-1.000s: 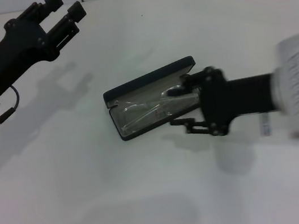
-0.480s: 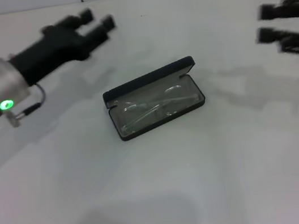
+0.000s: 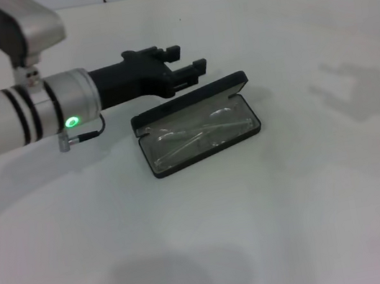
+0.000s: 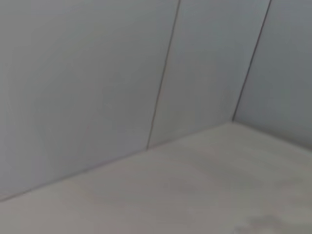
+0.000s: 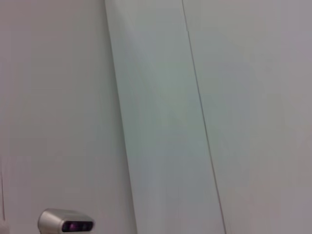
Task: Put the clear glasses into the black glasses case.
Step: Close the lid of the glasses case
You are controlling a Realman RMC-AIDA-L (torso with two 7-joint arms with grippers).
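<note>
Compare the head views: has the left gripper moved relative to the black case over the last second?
Yes. The left gripper has swung from the table's far left corner toward the case and now hovers just behind its open lid.

The left wrist view takes in only bare surroundings. A pale grey wall (image 4: 87,83) fills most of it, made of flat panels (no marks or fittings on them) divided by two thin dark seams (image 4: 163,73), both slanted in this picture. Below the wall lies a whitish table surface (image 4: 195,195), meeting the panels along a faint, slanting edge. A second stretch of wall (image 4: 287,68) turns in at a corner beyond the farther seam. Near one edge of the surface sits a faint darker smudge (image 4: 263,222), possibly a shadow; it is too soft to tell.
</note>
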